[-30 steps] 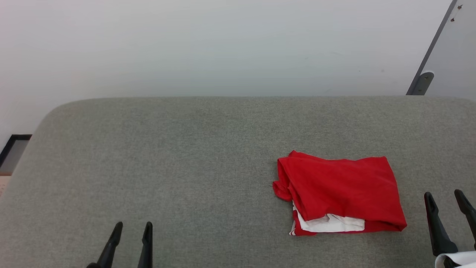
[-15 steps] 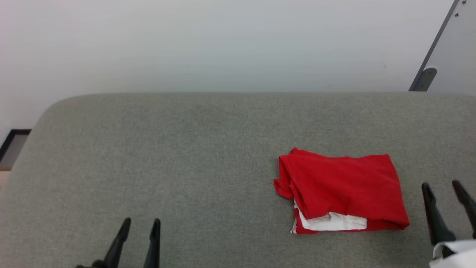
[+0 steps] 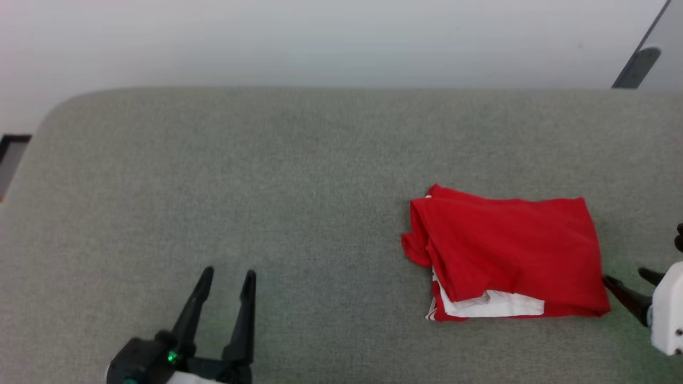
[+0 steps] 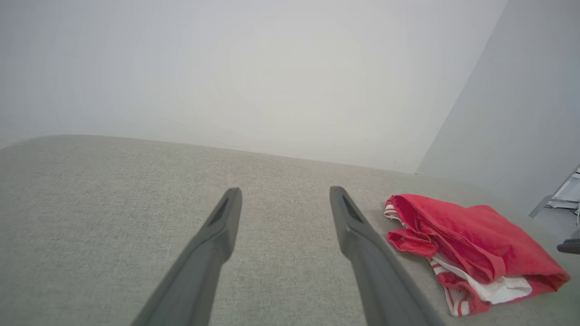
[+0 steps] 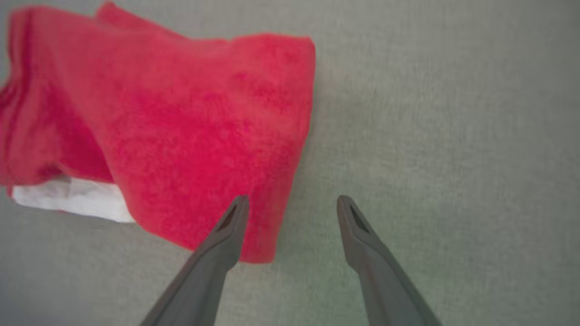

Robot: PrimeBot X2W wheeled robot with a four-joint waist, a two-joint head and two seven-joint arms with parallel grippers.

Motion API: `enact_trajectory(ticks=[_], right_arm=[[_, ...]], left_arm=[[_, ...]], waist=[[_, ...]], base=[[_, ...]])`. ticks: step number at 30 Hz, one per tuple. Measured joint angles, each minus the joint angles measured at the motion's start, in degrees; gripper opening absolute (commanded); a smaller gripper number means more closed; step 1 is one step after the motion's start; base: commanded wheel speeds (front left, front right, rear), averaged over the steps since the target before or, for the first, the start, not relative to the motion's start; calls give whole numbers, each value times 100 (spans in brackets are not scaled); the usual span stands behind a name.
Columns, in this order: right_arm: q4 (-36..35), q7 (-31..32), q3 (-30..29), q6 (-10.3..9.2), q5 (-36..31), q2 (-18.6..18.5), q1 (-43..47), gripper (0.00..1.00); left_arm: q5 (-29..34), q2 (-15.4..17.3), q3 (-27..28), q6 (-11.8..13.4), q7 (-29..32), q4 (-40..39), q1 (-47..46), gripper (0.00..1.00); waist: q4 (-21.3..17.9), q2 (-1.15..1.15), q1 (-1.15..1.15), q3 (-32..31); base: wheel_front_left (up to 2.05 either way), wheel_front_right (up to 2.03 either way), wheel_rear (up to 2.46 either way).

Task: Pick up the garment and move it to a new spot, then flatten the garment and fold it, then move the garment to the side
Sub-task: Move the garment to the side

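The garment (image 3: 507,250) lies folded in a red bundle on the grey table (image 3: 299,176), right of centre, with a white sleeve layer and striped trim showing at its near edge. In the left wrist view the garment (image 4: 471,244) sits to the right of my fingers. My left gripper (image 3: 227,277) stands open over bare table at the lower left, far from the cloth. At the garment's right near corner, my right gripper (image 3: 627,277) is open; in the right wrist view the right gripper (image 5: 292,201) has one fingertip over the garment (image 5: 181,131) edge and the other over the table.
A pale wall runs behind the table's rounded far edge. A grey panel with a bracket (image 3: 637,66) stands at the far right. A dark frame (image 3: 8,160) shows past the table's left edge. Bare table stretches left of the garment.
The head camera has tilted down, shifting the whole picture. My right gripper has moved in toward the garment's right near corner, and my left gripper has come further forward into view.
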Motion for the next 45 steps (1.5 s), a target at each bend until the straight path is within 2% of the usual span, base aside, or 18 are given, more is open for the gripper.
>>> enact_trajectory(ticks=[3, 6, 12, 17, 18, 19, 20, 21, 29, 39, 45], right_arm=[[191, 743, 158, 0, 371, -241, -301, 100], [322, 1091, 291, 0, 524, -296, -578, 100], [675, 1248, 619, 0, 560, -209, -1074, 100], [906, 1085, 889, 0, 527, -198, -1305, 100], [928, 1031, 916, 0, 570, -205, -1341, 97], [942, 949, 944, 0, 605, -208, -1377, 46], [959, 848, 965, 0, 646, -204, -1405, 32], [990, 727, 967, 0, 686, -202, -1418, 0], [1210, -409, 880, 19, 933, -56, -1492, 0], [1748, -1480, 271, 1, 1066, -411, -1420, 0], [2264, -1978, 207, 0, 912, -503, -1790, 0]], left_arm=[[-19, 9, -127, 0, 0, 46, -153, 100], [-19, 21, -229, 0, 0, 71, -330, 100], [-62, 74, -363, 0, 0, 93, -669, 100], [-62, 137, -519, 0, 0, 114, -970, 100], [-62, 146, -533, 0, 0, 90, -1038, 100], [-62, 158, -556, 0, 0, 75, -1100, 100], [-67, 158, -547, 0, 0, 66, -1143, 100], [-71, 163, -535, 0, 0, 73, -1172, 100], [243, 196, -344, 0, 0, -34, -1377, 100], [500, 448, -426, 0, -3, 125, -1611, 100], [525, 743, -580, 0, -1, 205, -1920, 100]], waist=[[36, 0, 0, 162], [82, 0, 0, 320], [150, 0, 0, 686], [186, 0, 0, 978], [191, 0, 0, 1029], [192, 0, 0, 1073], [189, 0, 0, 1115], [180, 0, 0, 1149], [-123, 0, 0, 1198], [-913, 0, 0, 1214], [-1433, 0, 0, 1316]], base=[[0, 0, 0], [0, 0, 0], [0, 0, 0], [0, 0, 0], [0, 0, 0], [0, 0, 0], [0, 0, 0], [0, 0, 0], [0, 0, 0], [0, 0, 0], [0, 0, 0]])
